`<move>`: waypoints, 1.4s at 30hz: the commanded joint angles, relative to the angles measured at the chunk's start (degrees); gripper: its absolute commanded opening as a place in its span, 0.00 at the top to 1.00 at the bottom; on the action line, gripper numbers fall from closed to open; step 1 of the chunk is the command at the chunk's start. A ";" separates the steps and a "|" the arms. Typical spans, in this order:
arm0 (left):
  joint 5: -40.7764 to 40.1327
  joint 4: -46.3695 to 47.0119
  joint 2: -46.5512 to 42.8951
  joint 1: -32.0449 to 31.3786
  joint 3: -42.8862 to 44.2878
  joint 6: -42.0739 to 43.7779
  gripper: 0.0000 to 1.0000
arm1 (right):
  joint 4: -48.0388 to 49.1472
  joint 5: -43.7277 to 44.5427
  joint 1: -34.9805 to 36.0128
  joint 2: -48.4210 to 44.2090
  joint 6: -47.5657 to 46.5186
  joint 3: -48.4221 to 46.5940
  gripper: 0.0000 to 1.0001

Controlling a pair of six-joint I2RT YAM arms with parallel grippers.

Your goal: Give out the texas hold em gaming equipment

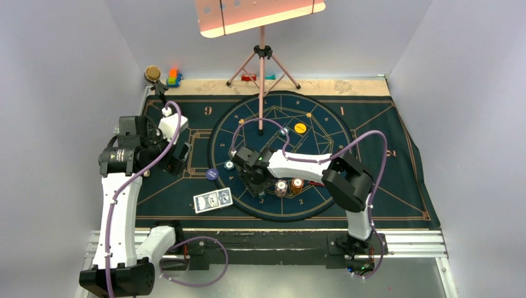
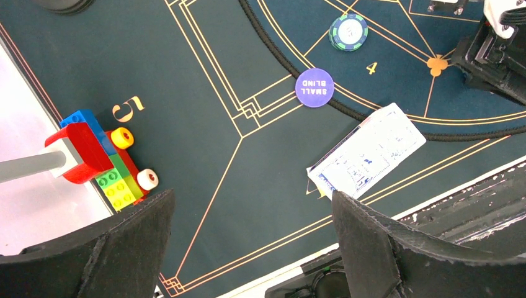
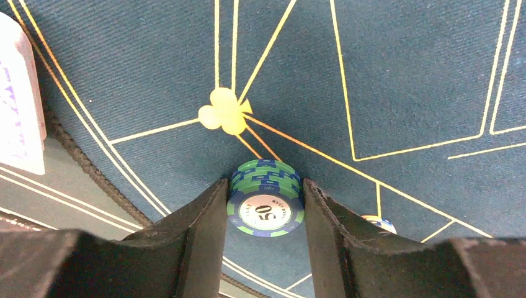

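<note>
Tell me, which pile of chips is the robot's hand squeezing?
The green-and-blue stack marked 50, between the right hand's fingers. The orange stack and brown stack sit apart, untouched.

1. Green-and-blue chip stacks: three, the gripped stack (image 3: 265,211) between the fingers of the right gripper (image 3: 263,184), two loose stacks.
2. Other chip stacks beside that gripper: two, orange stack (image 1: 298,184), darker stack (image 1: 281,187).
3. Discs: two, purple disc (image 2: 314,87), yellow disc (image 1: 300,128).
4. Card pile (image 2: 366,151): one.

Left arm (image 1: 118,211), right arm (image 1: 298,166): white shell links, black joint housings. Purple cable (image 1: 372,132) loops along each. Fingers (image 2: 378,248) matte black, wedge-shaped, rough-edged.
</note>
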State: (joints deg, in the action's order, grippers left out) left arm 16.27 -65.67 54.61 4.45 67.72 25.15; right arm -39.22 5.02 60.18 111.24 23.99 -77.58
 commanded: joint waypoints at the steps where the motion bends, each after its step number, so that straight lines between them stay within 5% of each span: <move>1: -0.07 0.43 -0.38 0.25 0.33 0.78 0.00 | -0.18 -2.03 0.46 0.44 0.28 -0.63 0.57; 5: -0.23 0.45 -0.72 0.25 0.08 1.03 0.00 | -1.09 -1.79 0.46 0.10 0.11 -1.92 0.67; 18: -0.28 0.43 -1.23 0.25 -0.14 1.19 0.00 | -8.72 2.63 -1.16 -5.17 -1.05 -11.30 0.74; 23: -0.41 0.22 -1.35 0.24 -0.13 1.48 0.00 | -7.62 3.77 -12.61 -10.02 -0.84 -8.80 0.79; 30: -0.18 0.27 -1.43 0.23 -0.28 1.85 0.00 | -0.17 6.63 -31.71 -17.86 4.59 6.20 0.83; 36: -0.15 0.49 -0.78 0.22 -0.75 2.21 0.00 | 5.01 8.02 -42.82 -23.18 9.35 18.30 0.82; 42: 0.85 0.56 -0.31 0.24 -0.48 1.63 0.00 | 7.48 8.12 -46.29 -21.70 11.21 22.96 0.80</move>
State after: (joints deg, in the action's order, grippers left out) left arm 16.25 -65.67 54.06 4.45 67.57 26.57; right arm -36.16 12.21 14.81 89.71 32.16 -55.29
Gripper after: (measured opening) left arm 0.995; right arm 0.461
